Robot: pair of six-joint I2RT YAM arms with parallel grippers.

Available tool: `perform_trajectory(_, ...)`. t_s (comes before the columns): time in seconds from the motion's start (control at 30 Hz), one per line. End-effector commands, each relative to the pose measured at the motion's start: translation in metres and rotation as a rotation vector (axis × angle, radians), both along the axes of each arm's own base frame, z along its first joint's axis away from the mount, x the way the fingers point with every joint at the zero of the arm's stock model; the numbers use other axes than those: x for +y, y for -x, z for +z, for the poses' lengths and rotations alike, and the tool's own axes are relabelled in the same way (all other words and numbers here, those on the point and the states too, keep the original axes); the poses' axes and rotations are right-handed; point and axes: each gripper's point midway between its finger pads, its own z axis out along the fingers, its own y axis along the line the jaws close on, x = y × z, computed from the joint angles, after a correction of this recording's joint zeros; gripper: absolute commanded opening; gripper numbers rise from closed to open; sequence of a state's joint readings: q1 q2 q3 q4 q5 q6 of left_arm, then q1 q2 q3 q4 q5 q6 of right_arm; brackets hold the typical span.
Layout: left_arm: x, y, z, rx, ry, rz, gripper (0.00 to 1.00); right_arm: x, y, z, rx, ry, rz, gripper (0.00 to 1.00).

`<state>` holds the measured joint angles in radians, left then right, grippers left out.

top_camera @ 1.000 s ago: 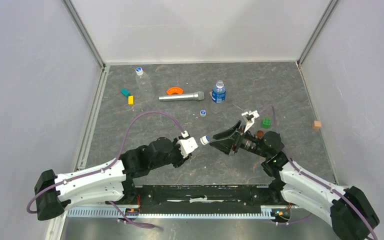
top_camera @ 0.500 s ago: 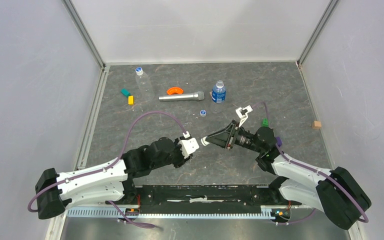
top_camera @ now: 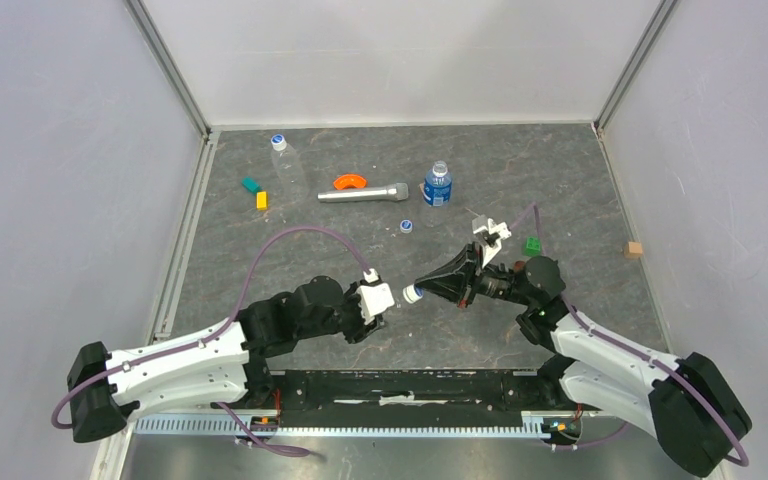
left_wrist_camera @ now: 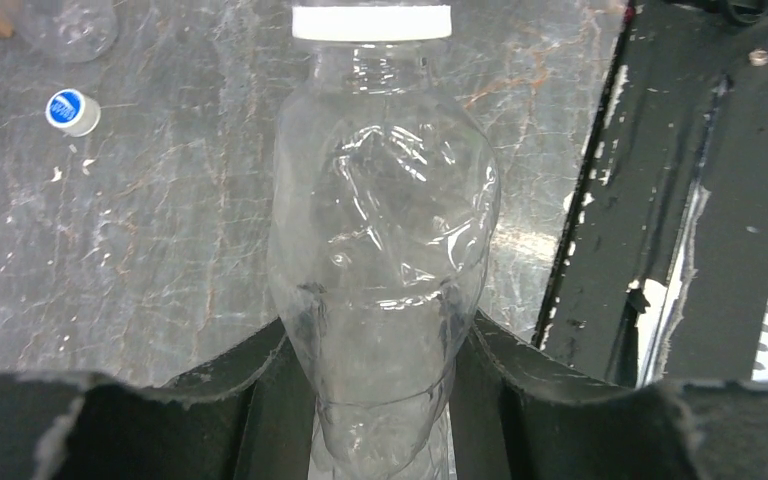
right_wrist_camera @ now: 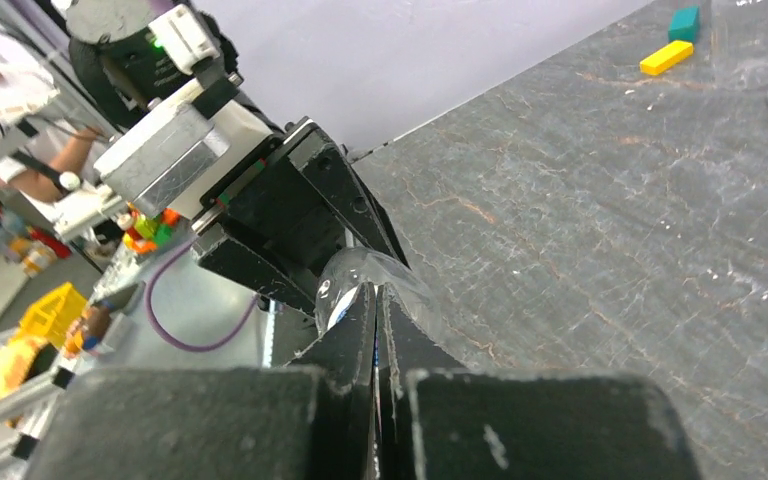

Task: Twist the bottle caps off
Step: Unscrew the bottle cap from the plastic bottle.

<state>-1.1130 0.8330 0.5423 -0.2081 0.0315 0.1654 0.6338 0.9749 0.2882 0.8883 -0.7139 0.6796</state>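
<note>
A clear unlabelled bottle (left_wrist_camera: 380, 220) is held tilted above the table, cap end up, with my left gripper (left_wrist_camera: 380, 345) shut on its lower body. Its white cap (left_wrist_camera: 371, 20) is on the neck and points right at my right gripper (top_camera: 423, 290). That gripper's jaws are pressed together with their tips at the cap (top_camera: 412, 294); in the right wrist view the cap (right_wrist_camera: 343, 308) shows just left of the closed fingers (right_wrist_camera: 360, 330), not between them. A second clear bottle (top_camera: 287, 168) stands at the back left with its cap (top_camera: 278, 141) on. A blue-labelled bottle (top_camera: 438, 186) stands at the back. One loose cap (top_camera: 406, 225) rests on the table.
A silver cylinder (top_camera: 364, 192) and an orange curved piece (top_camera: 349, 181) lie at the back centre. Teal (top_camera: 251, 185) and yellow (top_camera: 261, 200) blocks sit at the back left, a green cube (top_camera: 532, 245) behind my right arm, a wooden cube (top_camera: 634, 249) at the right wall.
My right gripper has gone from wide open to shut. The left gripper, still holding the bottle, moved slightly nearer.
</note>
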Motion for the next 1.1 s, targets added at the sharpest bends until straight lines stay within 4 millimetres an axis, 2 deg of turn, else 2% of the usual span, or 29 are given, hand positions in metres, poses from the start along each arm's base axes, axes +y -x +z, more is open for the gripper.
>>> perform_trajectory(0.0, -0.028, 0.011, 0.040, -0.017, 0.172, -0.105, 0.10, 0.002, 0.007, 0.000, -0.182, 0.092, 0.060, 0.00)
perform_trajectory(0.1, -0.029, 0.011, 0.038, -0.012, 0.166, -0.103, 0.10, 0.000, 0.004, -0.003, -0.198, 0.123, 0.040, 0.00)
perform_trajectory(0.13, -0.028, 0.009, 0.038, -0.016, 0.165, -0.097, 0.10, -0.001, 0.003, -0.003, -0.200, 0.125, 0.034, 0.10)
perform_trajectory(0.2, -0.026, 0.006, 0.038, -0.023, 0.161, -0.076, 0.10, -0.003, 0.000, -0.001, -0.183, 0.127, 0.002, 0.38)
perform_trajectory(0.23, -0.025, 0.004, 0.039, -0.029, 0.159, -0.064, 0.10, -0.004, -0.004, 0.000, -0.168, 0.126, -0.028, 0.46)
perform_trajectory(0.3, -0.022, 0.000, 0.039, -0.042, 0.148, -0.042, 0.10, -0.008, -0.009, 0.001, -0.136, 0.120, -0.073, 0.54)
perform_trajectory(0.57, -0.011, -0.008, 0.027, -0.040, 0.073, 0.021, 0.11, -0.019, -0.011, 0.031, -0.036, -0.025, -0.174, 0.64)
perform_trajectory(0.67, -0.012, -0.009, 0.026, -0.036, 0.070, 0.026, 0.11, -0.017, -0.005, 0.037, 0.004, -0.060, -0.139, 0.67)
perform_trajectory(0.77, -0.011, -0.013, 0.027, -0.044, 0.067, 0.047, 0.11, -0.012, 0.002, 0.036, 0.039, -0.056, -0.079, 0.68)
perform_trajectory(1.07, -0.015, -0.013, 0.030, -0.046, 0.076, 0.034, 0.11, 0.002, 0.005, 0.009, 0.098, 0.027, -0.017, 0.69)
